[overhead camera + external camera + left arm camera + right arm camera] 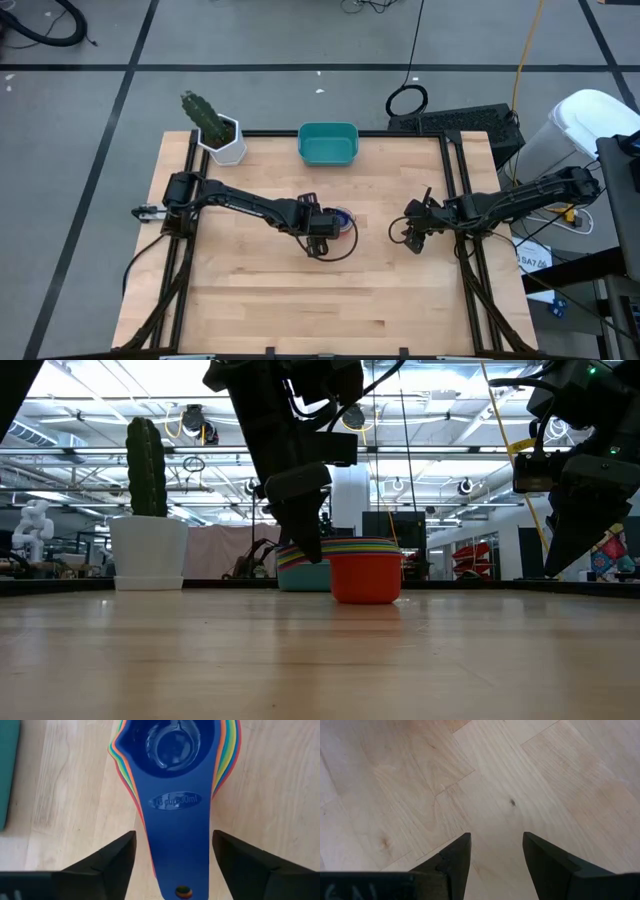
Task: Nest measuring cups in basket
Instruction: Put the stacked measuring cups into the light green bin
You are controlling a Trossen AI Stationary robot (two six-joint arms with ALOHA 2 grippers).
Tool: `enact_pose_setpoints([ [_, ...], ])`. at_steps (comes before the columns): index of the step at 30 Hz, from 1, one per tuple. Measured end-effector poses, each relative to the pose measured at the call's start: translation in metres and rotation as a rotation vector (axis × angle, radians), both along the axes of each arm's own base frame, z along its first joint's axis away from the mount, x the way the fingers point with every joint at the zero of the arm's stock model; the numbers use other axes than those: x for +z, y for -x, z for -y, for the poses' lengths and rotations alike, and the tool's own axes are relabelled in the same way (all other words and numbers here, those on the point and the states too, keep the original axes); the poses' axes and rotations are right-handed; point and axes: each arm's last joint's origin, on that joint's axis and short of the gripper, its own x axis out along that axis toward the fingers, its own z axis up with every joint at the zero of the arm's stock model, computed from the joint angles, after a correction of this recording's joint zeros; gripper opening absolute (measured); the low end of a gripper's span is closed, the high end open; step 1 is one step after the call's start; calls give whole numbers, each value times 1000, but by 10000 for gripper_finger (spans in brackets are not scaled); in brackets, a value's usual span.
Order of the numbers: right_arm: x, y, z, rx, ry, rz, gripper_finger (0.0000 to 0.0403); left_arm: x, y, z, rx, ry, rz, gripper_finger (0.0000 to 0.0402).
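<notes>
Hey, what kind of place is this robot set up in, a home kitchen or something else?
Not a kitchen: most likely a robotics lab or industrial workshop. The wooden table stands on a grey floor with taped lines and loose cables, and behind it a big hall shows exposed ceiling trusses and strip lights.

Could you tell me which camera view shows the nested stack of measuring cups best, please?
The left wrist view: the measuring cups fill it, the dark blue one on top. The low view shows their side; the high view only a sliver; the right wrist view nothing.
</notes>
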Motion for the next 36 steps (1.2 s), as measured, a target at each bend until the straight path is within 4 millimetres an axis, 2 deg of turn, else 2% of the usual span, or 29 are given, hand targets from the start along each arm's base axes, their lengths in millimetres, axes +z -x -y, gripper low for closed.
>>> enact_pose_setpoints([
  [9, 0, 0, 0, 0, 0, 0, 171, 0, -1, -7, -13, 9, -2, 277],
  [14, 0, 0, 0, -2, -1, 0, 171, -1, -2, -12, -36, 96, -11, 259],
  [23, 0, 0, 0, -1, 0, 0, 171, -1, -2, -19, -50, 136, -16, 223],
  [36, 0, 0, 0, 0, 0, 0, 171, -1, -2, -24, -39, 147, -16, 192],
])
